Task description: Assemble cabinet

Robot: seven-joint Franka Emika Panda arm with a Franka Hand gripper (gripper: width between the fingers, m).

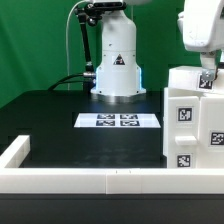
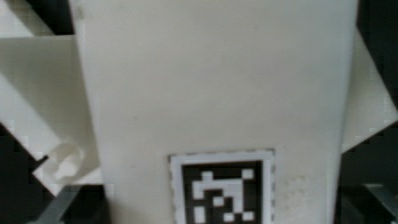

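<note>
The white cabinet body stands on the black table at the exterior view's right, with square tags on its front. My gripper comes down from above onto its top edge. In the wrist view a long white cabinet panel with one tag fills the middle, running between my jaws. The fingertips themselves show at the panel's sides. The jaws are just closing on the panel. Other white cabinet parts show behind it.
The marker board lies flat in the middle of the table before the arm's white base. A low white rim edges the table's front and the exterior view's left side.
</note>
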